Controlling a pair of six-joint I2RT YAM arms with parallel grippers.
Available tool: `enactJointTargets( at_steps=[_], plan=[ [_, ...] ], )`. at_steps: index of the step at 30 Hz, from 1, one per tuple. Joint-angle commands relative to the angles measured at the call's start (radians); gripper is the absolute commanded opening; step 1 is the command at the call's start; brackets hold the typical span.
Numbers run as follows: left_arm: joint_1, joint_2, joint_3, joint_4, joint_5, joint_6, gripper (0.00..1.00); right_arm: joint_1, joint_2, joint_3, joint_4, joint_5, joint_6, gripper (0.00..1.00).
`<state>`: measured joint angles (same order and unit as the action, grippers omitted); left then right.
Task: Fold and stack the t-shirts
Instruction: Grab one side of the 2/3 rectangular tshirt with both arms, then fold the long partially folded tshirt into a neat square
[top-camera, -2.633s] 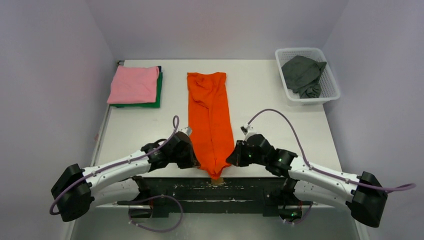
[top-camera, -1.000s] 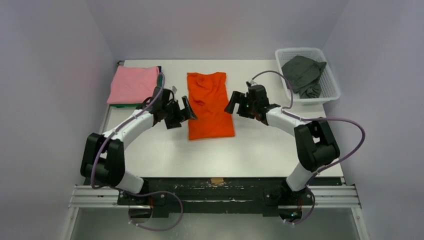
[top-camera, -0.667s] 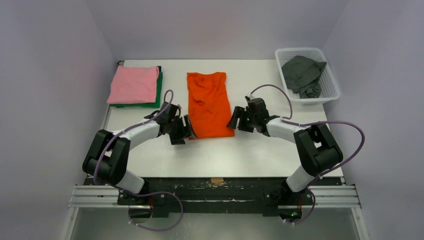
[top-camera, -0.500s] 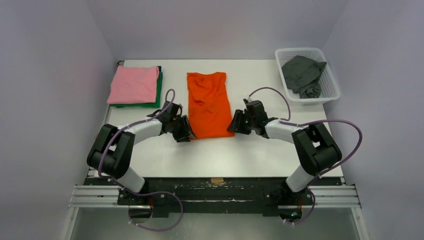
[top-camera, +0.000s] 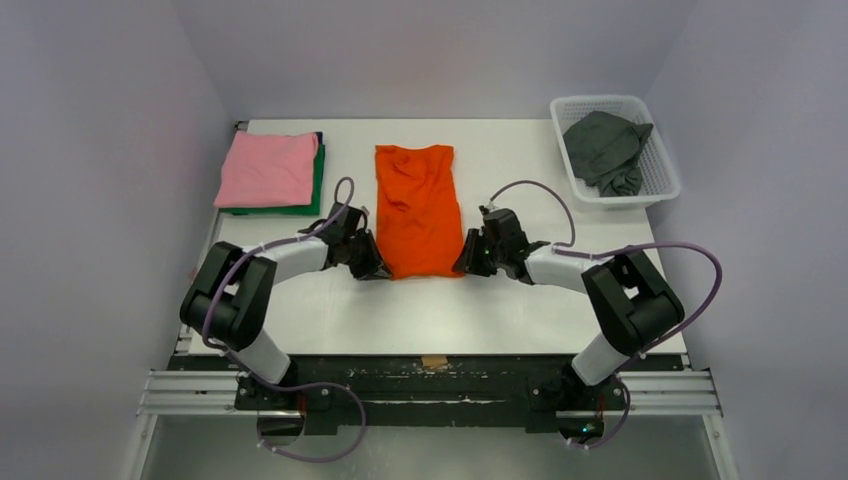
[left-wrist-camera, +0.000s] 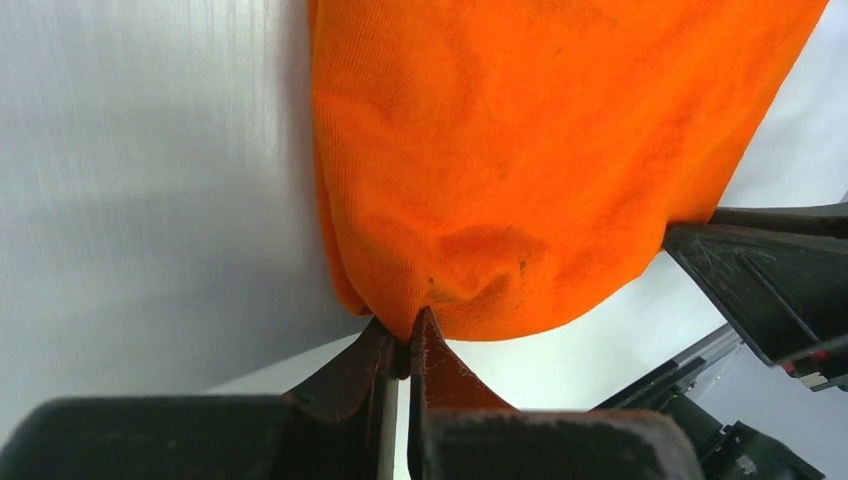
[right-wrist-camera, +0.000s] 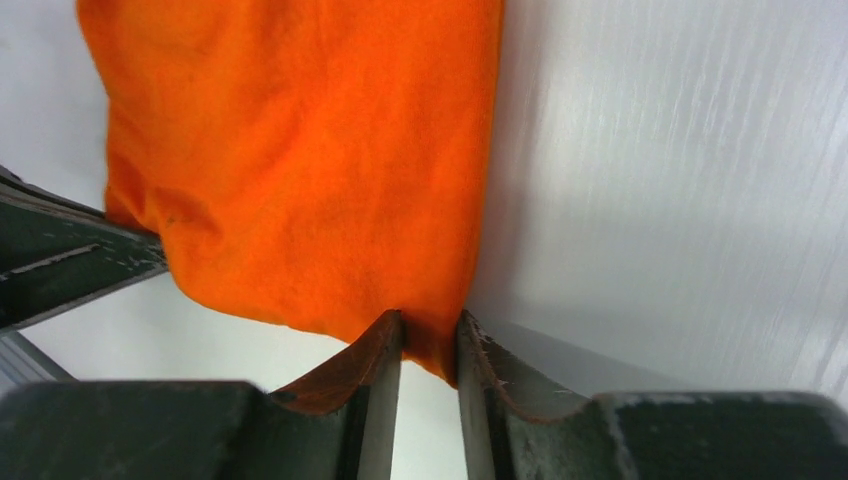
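Observation:
The bright orange t-shirt (top-camera: 418, 210) lies folded in half lengthwise and crosswise at the table's middle. My left gripper (top-camera: 375, 268) is shut on its near left corner, seen close in the left wrist view (left-wrist-camera: 403, 340) with orange cloth (left-wrist-camera: 520, 180) pinched between the tips. My right gripper (top-camera: 462, 265) is closing on the near right corner (right-wrist-camera: 430, 335), with a thicker fold of orange cloth (right-wrist-camera: 300, 170) between its jaws. The pink t-shirt (top-camera: 268, 168) lies folded on the green one (top-camera: 316, 186) at the far left. The dark grey t-shirt (top-camera: 603, 150) lies crumpled in the basket.
The white mesh basket (top-camera: 626, 200) stands at the far right corner. The white table (top-camera: 450, 310) has bare surface between the orange shirt and its near edge. Grey walls close in on both sides.
The long orange shirt has been folded in half, near end onto far end. Over the last second both grippers moved from beside the shirt to its near corners; the left has shut and the right is still closing.

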<state>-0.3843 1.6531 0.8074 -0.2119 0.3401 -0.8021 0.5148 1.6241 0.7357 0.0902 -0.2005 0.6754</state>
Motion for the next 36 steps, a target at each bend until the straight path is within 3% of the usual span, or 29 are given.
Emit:
enactJointTargets(
  at_steps=[1,2,3,7,11,15,19,25,29,36],
  plan=[
    [-0.033,-0.056,-0.104,-0.021,-0.108,0.005,0.00,0.051,-0.027,-0.060,-0.115,0.034,0.015,0.14],
    [-0.043,-0.075,-0.121,-0.022,-0.111,-0.002,0.00,0.063,-0.030,-0.064,-0.120,0.031,0.015,0.02],
    [-0.054,-0.101,-0.142,-0.024,-0.110,-0.010,0.00,0.076,-0.035,-0.068,-0.128,0.028,0.015,0.00],
    [-0.111,-0.273,-0.274,-0.055,-0.150,-0.057,0.00,0.129,-0.134,-0.127,-0.200,0.012,0.015,0.00],
    [-0.216,-0.560,-0.421,-0.194,-0.206,-0.147,0.00,0.189,-0.364,-0.198,-0.367,-0.011,0.005,0.00],
    [-0.367,-0.833,-0.436,-0.314,-0.227,-0.225,0.00,0.237,-0.551,-0.208,-0.502,-0.145,0.004,0.00],
    [-0.403,-0.984,-0.376,-0.321,-0.241,-0.218,0.00,0.238,-0.630,-0.107,-0.562,-0.148,-0.036,0.00],
    [-0.358,-0.825,-0.146,-0.346,-0.337,-0.104,0.00,0.190,-0.574,0.058,-0.532,0.026,-0.048,0.00],
    [-0.214,-0.662,-0.050,-0.238,-0.236,-0.020,0.00,0.069,-0.476,0.138,-0.457,0.017,-0.060,0.00],
    [-0.090,-0.425,0.185,-0.278,-0.324,0.075,0.00,-0.057,-0.242,0.313,-0.375,-0.010,-0.110,0.00]
  ],
)
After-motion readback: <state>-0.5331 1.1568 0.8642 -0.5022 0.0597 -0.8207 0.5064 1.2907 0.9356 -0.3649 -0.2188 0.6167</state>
